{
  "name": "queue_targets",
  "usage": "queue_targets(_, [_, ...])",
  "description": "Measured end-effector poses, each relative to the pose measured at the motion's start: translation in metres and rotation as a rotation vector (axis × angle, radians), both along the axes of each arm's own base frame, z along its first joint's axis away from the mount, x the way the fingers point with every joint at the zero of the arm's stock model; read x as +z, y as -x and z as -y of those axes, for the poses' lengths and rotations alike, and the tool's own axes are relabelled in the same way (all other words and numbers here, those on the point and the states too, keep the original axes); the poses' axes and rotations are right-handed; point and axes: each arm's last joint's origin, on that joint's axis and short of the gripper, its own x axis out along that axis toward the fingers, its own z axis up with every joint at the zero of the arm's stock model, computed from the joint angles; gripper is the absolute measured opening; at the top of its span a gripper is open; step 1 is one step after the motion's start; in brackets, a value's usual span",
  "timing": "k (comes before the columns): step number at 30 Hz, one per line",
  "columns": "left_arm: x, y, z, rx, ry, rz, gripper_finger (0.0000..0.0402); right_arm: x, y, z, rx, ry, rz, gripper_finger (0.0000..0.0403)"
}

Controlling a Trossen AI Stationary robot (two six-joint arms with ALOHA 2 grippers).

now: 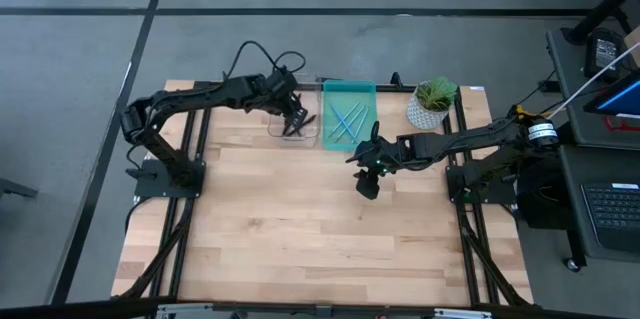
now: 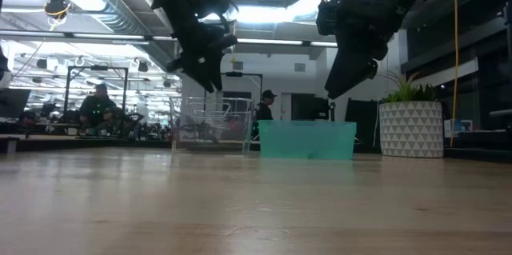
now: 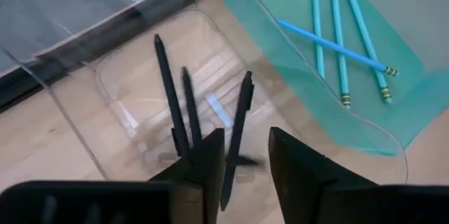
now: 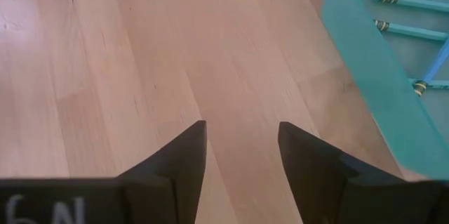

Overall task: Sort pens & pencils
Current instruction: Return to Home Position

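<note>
My left gripper [image 1: 297, 122] [image 3: 245, 134] is open, pointing down over the clear bin [image 1: 275, 131] [image 3: 119, 83] at the table's far side. Four black pens lie in that bin: two side by side [image 3: 168, 90] [image 3: 191, 104], one lying crosswise and one [image 3: 237, 122] that shows in the gap between my fingers. Right of the clear bin stands a teal bin [image 1: 350, 87] [image 3: 280, 55] with several blue pencils [image 3: 342, 48] [image 4: 410, 27] lying on its floor. My right gripper [image 1: 366, 184] [image 4: 242, 129] is open and empty above bare table, just in front of the teal bin.
A potted plant in a white patterned pot [image 1: 432, 104] [image 2: 410, 127] stands at the far right, next to the teal bin. The wooden tabletop [image 1: 320, 229] stretches toward the near edge. People show in the room beyond the table in the low view.
</note>
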Motion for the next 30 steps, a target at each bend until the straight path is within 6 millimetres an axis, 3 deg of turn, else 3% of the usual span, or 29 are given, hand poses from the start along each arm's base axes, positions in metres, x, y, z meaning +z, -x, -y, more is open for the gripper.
queue_targets(8, [0.003,0.001,0.003,-0.003,0.117,0.078,0.012,0.0,0.0,0.0,0.007,0.005,-0.004,0.018])
queue_targets(16, [0.039,0.017,0.023,-0.23,0.241,0.257,0.012,0.0,0.0,0.0,0.0,-0.001,-0.003,0.018])
queue_targets(23, [0.054,0.022,0.038,-0.253,0.224,0.292,0.012,0.0,-0.001,0.0,0.027,0.021,0.009,0.018])
queue_targets(30, [0.056,0.021,0.054,-0.464,0.182,0.262,0.0121,0.013,0.003,-0.009,0.067,0.035,0.069,0.018])
